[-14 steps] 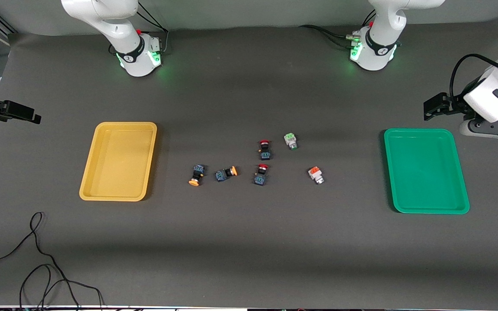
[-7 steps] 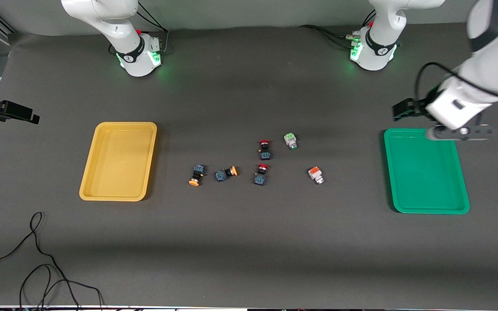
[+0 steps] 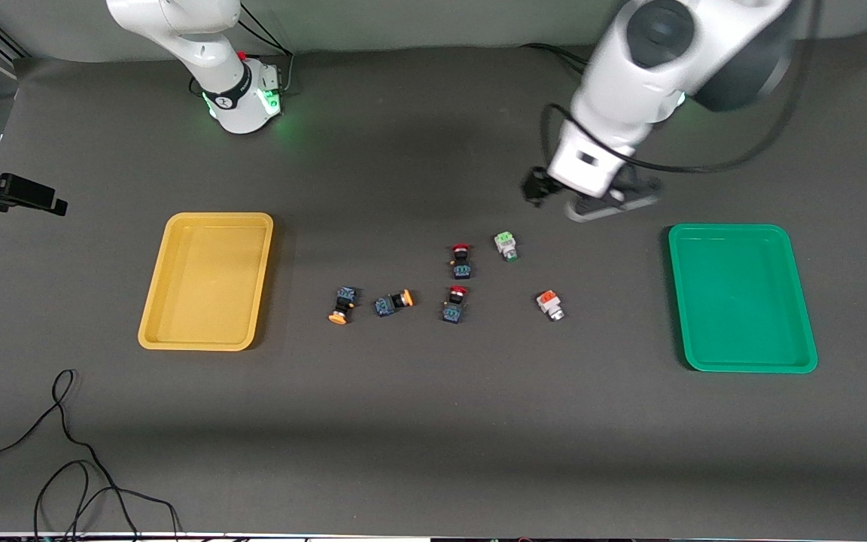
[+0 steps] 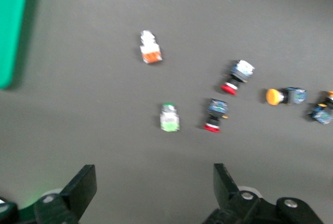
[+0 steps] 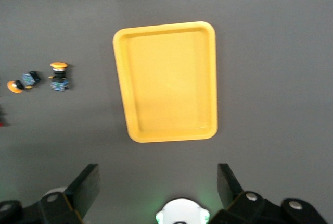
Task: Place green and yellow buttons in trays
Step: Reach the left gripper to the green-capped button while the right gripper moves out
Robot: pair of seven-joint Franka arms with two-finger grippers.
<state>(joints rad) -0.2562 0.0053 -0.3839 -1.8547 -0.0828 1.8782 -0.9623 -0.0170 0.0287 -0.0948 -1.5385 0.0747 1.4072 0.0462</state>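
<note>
Hovering: left gripper (image 3: pixel 548 197), fingers (image 4: pixel 83 185) spread, above green-capped button (image 3: pixel 506 245).

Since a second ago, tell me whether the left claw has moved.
Yes. The left claw has swung from past the green tray to the bare table between that tray and the green button.

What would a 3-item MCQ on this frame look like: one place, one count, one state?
1. The green-capped button lies nearest which button?
A. a red-capped button
B. a yellow-capped button
C. none; it is in the green tray

2. How many yellow-capped buttons lie on the table?
A. one
B. two
C. four

3. The left gripper is:
A. shut on a button
B. open and empty
C. resting in the yellow tray

Key: 1 A, the red-capped button is beside it; 2 B, two orange-yellow caps; 3 B, fingers spread, nothing between.
</note>
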